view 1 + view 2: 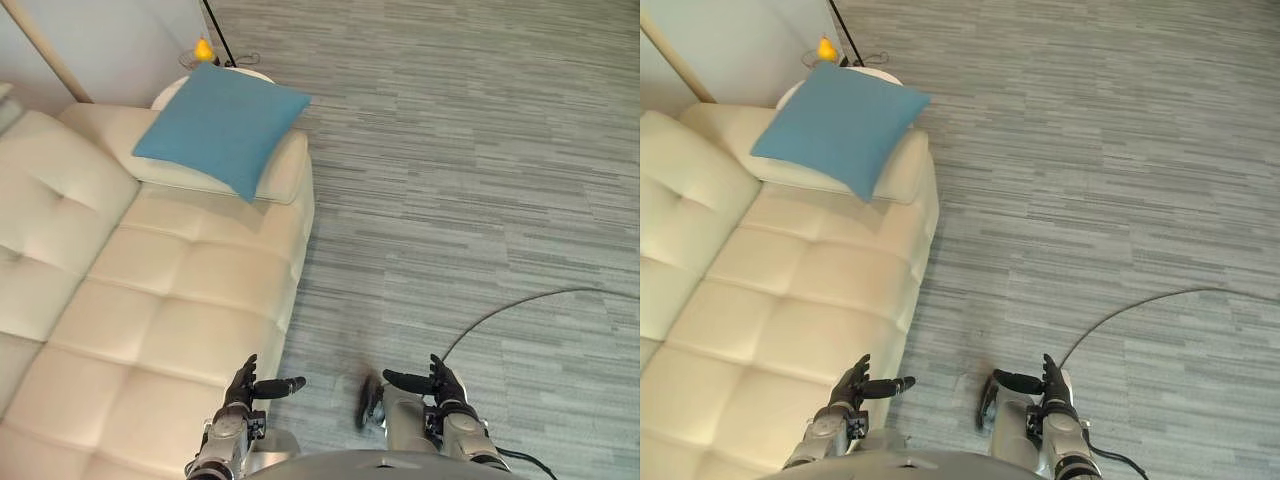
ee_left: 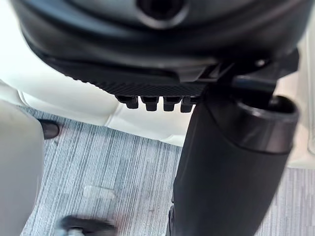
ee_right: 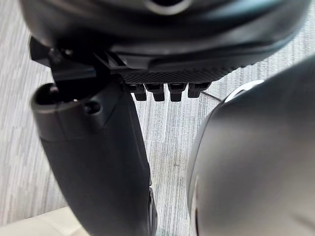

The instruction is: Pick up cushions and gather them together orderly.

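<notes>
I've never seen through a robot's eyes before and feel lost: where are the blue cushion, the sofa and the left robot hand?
blue cushion point(image 1: 222, 125): left eye view, middle of its top face.
cream sofa point(image 1: 170, 300): left eye view, a bare seat panel.
left robot hand point(image 1: 241, 388): left eye view, its palm.

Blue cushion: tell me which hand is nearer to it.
Left. The left hand hangs at the edge of the sofa, the same side as the blue cushion lying on the far armrest. The right hand is over the carpet, farther away. Neither touches it.
</notes>
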### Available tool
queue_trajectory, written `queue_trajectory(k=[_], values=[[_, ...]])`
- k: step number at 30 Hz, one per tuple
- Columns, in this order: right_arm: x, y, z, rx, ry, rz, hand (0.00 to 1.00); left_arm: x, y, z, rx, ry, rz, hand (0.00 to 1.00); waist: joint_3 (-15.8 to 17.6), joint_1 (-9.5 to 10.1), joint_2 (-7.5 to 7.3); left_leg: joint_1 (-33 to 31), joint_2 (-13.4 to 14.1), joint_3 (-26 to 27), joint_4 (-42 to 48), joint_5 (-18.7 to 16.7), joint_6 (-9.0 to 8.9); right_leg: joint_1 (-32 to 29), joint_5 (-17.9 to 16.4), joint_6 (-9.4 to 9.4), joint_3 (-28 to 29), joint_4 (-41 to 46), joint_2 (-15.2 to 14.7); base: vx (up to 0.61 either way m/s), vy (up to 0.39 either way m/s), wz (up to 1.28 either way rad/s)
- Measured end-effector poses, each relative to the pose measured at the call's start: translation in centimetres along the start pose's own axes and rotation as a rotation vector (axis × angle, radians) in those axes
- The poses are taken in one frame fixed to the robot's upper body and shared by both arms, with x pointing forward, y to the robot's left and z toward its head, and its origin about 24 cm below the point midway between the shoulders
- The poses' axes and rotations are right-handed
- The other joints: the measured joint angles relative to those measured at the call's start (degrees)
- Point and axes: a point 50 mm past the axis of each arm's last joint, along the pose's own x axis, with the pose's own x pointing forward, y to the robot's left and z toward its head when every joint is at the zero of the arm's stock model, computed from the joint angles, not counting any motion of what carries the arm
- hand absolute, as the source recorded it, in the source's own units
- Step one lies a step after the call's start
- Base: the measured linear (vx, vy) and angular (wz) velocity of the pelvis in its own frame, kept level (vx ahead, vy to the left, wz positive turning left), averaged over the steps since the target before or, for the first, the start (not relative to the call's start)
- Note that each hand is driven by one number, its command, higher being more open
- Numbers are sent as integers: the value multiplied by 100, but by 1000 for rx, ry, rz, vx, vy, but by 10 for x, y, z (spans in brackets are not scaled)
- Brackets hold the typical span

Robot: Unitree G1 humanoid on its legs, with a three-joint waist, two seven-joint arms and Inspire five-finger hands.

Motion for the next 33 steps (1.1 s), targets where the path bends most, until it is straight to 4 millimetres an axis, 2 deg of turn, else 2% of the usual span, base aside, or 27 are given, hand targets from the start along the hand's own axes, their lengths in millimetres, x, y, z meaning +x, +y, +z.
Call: queue_trajectory(k=[2, 3, 4, 5, 7, 8, 9, 10, 11, 12, 15, 16, 18, 19, 20, 21, 22, 23, 24, 25, 26, 27, 28, 29, 30, 32, 33], values=[[3, -4, 5, 16, -2, -19, 100, 1, -3, 3, 1, -5, -6, 100, 88, -68, -4, 64, -425, -245, -281, 86, 76, -1, -65, -27, 260, 263, 17, 290, -104, -31], [2, -7, 0, 14, 13, -29, 100, 1, -5, 3, -2, -5, -8, 100, 51, -85, 64, 44, -499, -242, -288, 366, 171, 70, -167, -68, 260, 370, 60, 200, -45, -3], [0, -12, -6, 19, 30, -41, 100, 1, -5, 2, -4, -9, -7, 100, 6, -87, 54, 42, -454, -114, -16, 335, 204, 244, -446, -62, 273, 408, 100, 192, -77, 18], [-2, -13, -12, 15, 44, -41, 100, 1, -5, 2, -3, -10, -6, 100, -56, -100, 7, -147, -441, -251, 539, 284, 120, 498, -772, -60, 250, 169, 119, 268, -144, 27], [-3, -15, -18, 23, 66, -49, 100, 1, -8, 4, -14, -14, -12, 100, -85, -132, 160, -910, -226, -374, 2273, 374, 41, 927, -794, -41, 41, -324, 305, 258, -176, 41], [-3, -15, -17, 21, 67, -50, 100, 0, -9, 2, -20, -10, -14, 100, -65, -138, 290, -1439, 46, -271, 3391, 579, 50, 1279, -751, -93, -70, -671, 486, 278, -173, 39], [-3, -17, -19, 14, 72, -54, 100, 0, -10, 0, -25, -5, -17, 100, -37, -121, 384, -1781, 319, -59, 4172, 497, 121, 1638, -689, -179, -135, -966, 655, 292, -158, 31], [-4, -19, -23, 14, 85, -60, 100, 0, -11, 3, -31, -15, -14, 100, -51, -54, 430, -2021, 405, 148, 4473, 328, 176, 1965, -681, -197, -190, -1189, 699, 382, -132, 21], [-5, -20, -26, 14, 92, -64, 100, 0, -11, 7, -28, -35, -17, 100, -41, 5, 351, -2269, 306, 470, 4234, 146, 239, 2299, -678, -195, -204, -1464, 656, 323, -86, 15], [-5, -20, -25, 15, 91, -64, 100, 1, -11, 9, -24, -43, -19, 100, -35, 8, 326, -2345, 214, 565, 3974, 87, 249, 2394, -676, -190, -212, -1551, 613, 386, -75, 6], [-4, -20, -22, 47, 86, -73, 100, 1, -12, 14, -19, -62, -22, 100, -5, 39, 266, -2597, -317, 742, 1945, 182, 271, 2743, -666, -123, -211, -1949, 431, 310, 9, 3], [-5, -19, -26, 76, 97, -82, 100, 1, -13, 15, -24, -66, -24, 100, -2, 89, 257, -2648, -496, 728, 925, 549, 268, 2907, -681, -46, -221, -2128, 395, 342, 61, 3], [-7, -19, -32, 79, 115, -84, 100, 1, -13, 16, -26, -72, -23, 100, -6, 169, 267, -2657, -595, 742, 74, 973, 254, 3130, -781, 123, -230, -2289, 420, 387, 99, -2], [-9, -17, -37, 80, 133, -81, 100, 1, -13, 17, -30, -74, -21, 100, -15, 267, 235, -2589, -600, 778, -80, 1608, 344, 3364, -889, 283, -189, -2374, 428, 437, 119, -12], [-10, -15, -37, 81, 136, -76, 100, 2, -12, 17, -32, -75, -18, 100, -11, 283, 191, -2538, -617, 829, -89, 1807, 428, 3447, -914, 325, -136, -2405, 403, 480, 124, -16], [-10, -11, -38, 80, 138, -65, 100, 2, -10, 17, -37, -74, -14, 100, -56, 284, 127, -2495, -669, 867, -27, 2068, 654, 3564, -968, 416, -88, -2412, 316, 395, 97, -2], [-11, -8, -39, 83, 143, -59, 100, 2, -6, 18, -32, -76, -7, 100, -67, 262, 16, -2512, -755, 873, 120, 1953, 706, 3600, -987, 448, -84, -2397, 222, 483, 117, 7], [-11, -5, -41, 86, 148, -50, 100, 3, -3, 18, -28, -77, 2, 100, -100, 278, -109, -2571, -813, 879, 489, 1586, 739, 3573, -989, 461, -18, -2146, 101, 460, 129, 13], [-12, -6, -42, 84, 153, -50, 100, 3, -2, 18, -31, -77, 5, 100, -115, 289, -104, -2563, -794, 860, 816, 1285, 738, 3488, -1010, 496, 109, -1654, 47, 455, 145, 9], [-12, -6, -43, 83, 155, -51, 100, 3, -2, 18, -31, -75, 5, 100, -134, 290, -95, -2533, -787, 849, 938, 1147, 747, 3403, -1033, 531, 177, -1317, 10, 440, 173, 4], [-14, -7, -47, 82, 166, -53, 100, 2, -1, 14, -30, -61, 7, 100, -195, 275, -113, -2422, -800, 851, 1090, 881, 764, 3109, -1058, 649, 297, -400, -94, 445, 180, 3], [-14, -7, -47, 79, 167, -46, 100, 2, 1, 11, -23, -46, 10, 100, -224, 263, -165, -2144, -883, 833, 1126, 640, 803, 2560, -809, 1090, 434, 1158, -337, 540, 183, 12], [-14, -8, -47, 78, 166, -45, 100, 2, 2, 8, -10, -32, 10, 100, -236, 222, -198, -1878, -957, 772, 1118, 489, 832, 2159, -846, 1215, 508, 2168, -468, 455, 120, 24], [-14, -9, -47, 82, 163, -47, 100, 2, 2, 6, 6, -23, 6, 100, -235, 204, -200, -1650, -995, 711, 1055, 449, 860, 1963, -962, 1113, 492, 2542, -534, 449, 56, 37], [-13, -12, -45, 72, 154, -51, 100, 2, 2, 5, 24, -16, 1, 100, -236, 179, -183, -1307, -1018, 617, 862, 438, 870, 1752, -1092, 906, 403, 2645, -541, 421, 1, 44], [-10, -10, -38, 61, 125, -38, 100, 1, 3, 0, 22, 0, 5, 100, -231, 99, -126, -773, -932, 346, 457, 440, 867, 1290, -1300, 574, 148, 1946, -461, 467, -72, 59], [-10, -10, -36, 60, 121, -35, 100, 0, 3, -1, 21, 2, 5, 100, -228, 86, -115, -711, -901, 293, 415, 438, 864, 1199, -1299, 575, 160, 1682, -423, 428, -163, 75]])
